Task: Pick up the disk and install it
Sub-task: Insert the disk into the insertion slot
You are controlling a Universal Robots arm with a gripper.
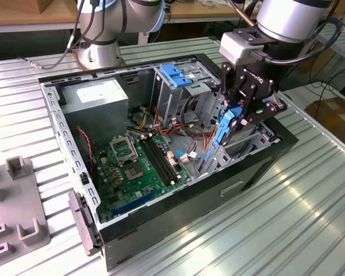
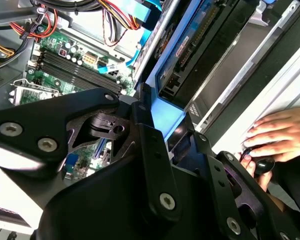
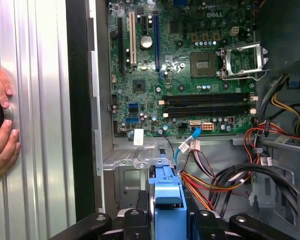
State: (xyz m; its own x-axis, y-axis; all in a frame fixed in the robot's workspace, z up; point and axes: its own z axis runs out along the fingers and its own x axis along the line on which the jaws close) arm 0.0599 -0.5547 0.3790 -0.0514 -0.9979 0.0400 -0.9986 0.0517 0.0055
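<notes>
Gripper [image 1: 240, 115] closed onto the disk [image 1: 223, 127], one finger on either side. The disk hangs on edge between them, its low end reaching toward the sheet-metal bay just under the gripper, inside the open case [image 1: 259, 167]. Disk is a thin grey metal slab, hard and smooth, bordered by a blue plastic rail [image 3: 167, 210], glossy and likely springy. Judged risks: the hold sits on smooth surfaces, so a knock of the rail against the bay's stamped edge could twist the slab in the clamp or work it loose, and a tilted entry could jam it. In the first wrist view a loose bundle of red, yellow and black cables [image 3: 217, 182] lies just beside the rail. They are soft and looped, and could snag or get pinched under the disk. Motherboard [image 1: 139, 167], green and studded with fine parts, lies below and off to one side; a dropped disk could strike it. A person's hands hold a dark object over the ribbed aluminium table [image 1: 310, 218], well away from the case wall and the gripper. That is a pinch hazard if the arm swings far outward.
</notes>
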